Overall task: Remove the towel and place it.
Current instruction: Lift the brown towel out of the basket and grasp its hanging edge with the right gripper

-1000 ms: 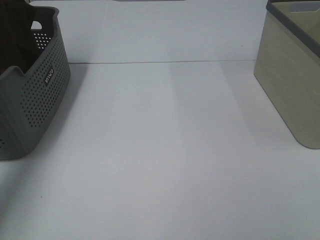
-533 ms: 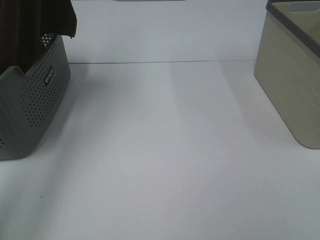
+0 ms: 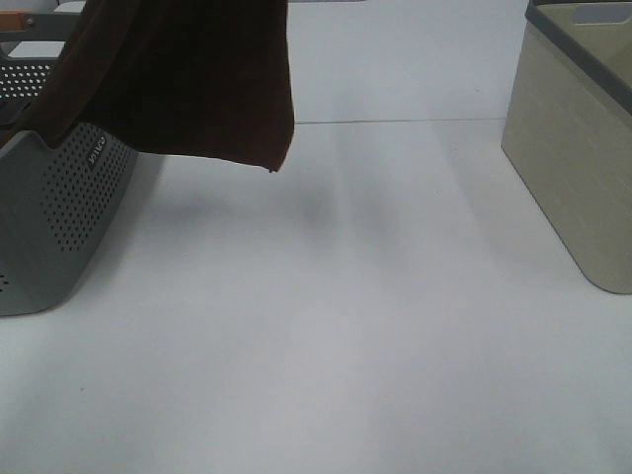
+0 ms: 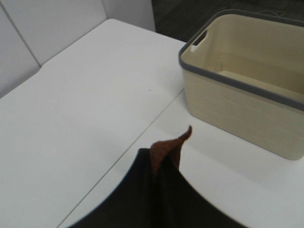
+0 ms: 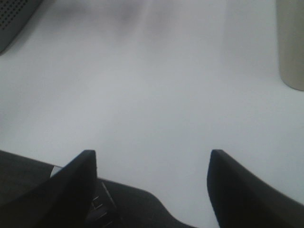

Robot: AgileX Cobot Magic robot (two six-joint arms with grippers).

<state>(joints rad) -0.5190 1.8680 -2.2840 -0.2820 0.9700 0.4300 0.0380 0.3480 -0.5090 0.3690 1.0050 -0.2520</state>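
The left gripper, out of frame in the high view, is pressed together on the towel (image 3: 188,79). The towel hangs lifted over the grey basket (image 3: 59,217) at far left, reaching much further right than half a second ago. The right gripper (image 5: 152,185) hovers spread and empty above the table (image 3: 346,326). The beige bin (image 3: 573,168) stands at right; the basket's contents are hidden.

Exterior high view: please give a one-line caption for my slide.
Dark brown towel hangs above the grey basket on a white table, with a beige bin at the right.

The towel (image 3: 188,79) hangs above the basket (image 3: 59,217) at left, the bin (image 3: 573,168) well apart at right.
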